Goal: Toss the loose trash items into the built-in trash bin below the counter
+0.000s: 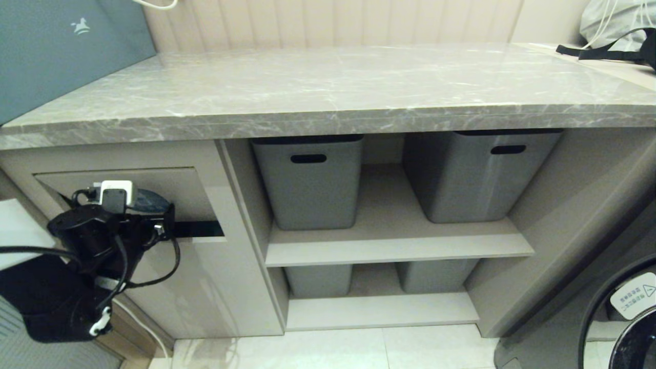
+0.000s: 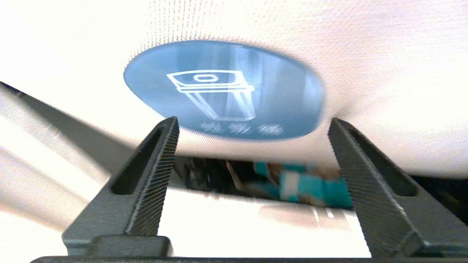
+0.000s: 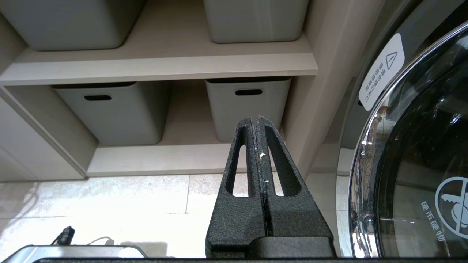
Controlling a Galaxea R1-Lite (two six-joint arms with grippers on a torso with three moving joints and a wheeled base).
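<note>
Left wrist view — blurred teal scraps (image 2: 303,186) behind flap (image 2: 365,54).

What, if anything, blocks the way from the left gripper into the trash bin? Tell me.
Nothing visible does. The left gripper is open and empty right at the bin flap, just below its blue sticker. The flap is tipped inward, leaving a dark gap under it. Teal and brown trash shows inside that gap.

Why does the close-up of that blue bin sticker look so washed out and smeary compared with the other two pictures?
Left wrist view: the flap panel glares near white, and the blue sticker and teal scraps in the slot are blurred. Head view: even light, soft sheen on the counter. Right wrist view: sharp, reflections on the washer door.
</note>
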